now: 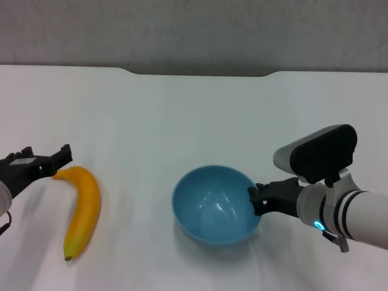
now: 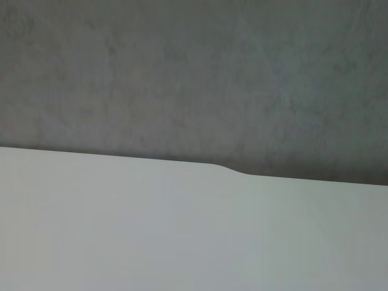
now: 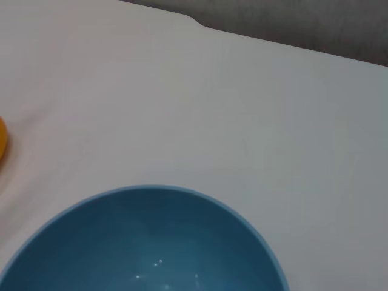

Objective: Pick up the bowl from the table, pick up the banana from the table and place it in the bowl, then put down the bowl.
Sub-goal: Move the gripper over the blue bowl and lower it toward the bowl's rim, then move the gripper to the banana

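A grey, faintly mottled wall [image 1: 194, 30], perhaps concrete, stands behind the tabletop.

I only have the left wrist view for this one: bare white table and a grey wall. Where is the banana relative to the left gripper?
Observer: In the head view the banana lies on the table, its far end just beside the open left gripper.
Operator: And the bowl?
Observer: The light-blue bowl sits to the banana's right, empty, with the right gripper at its right rim.
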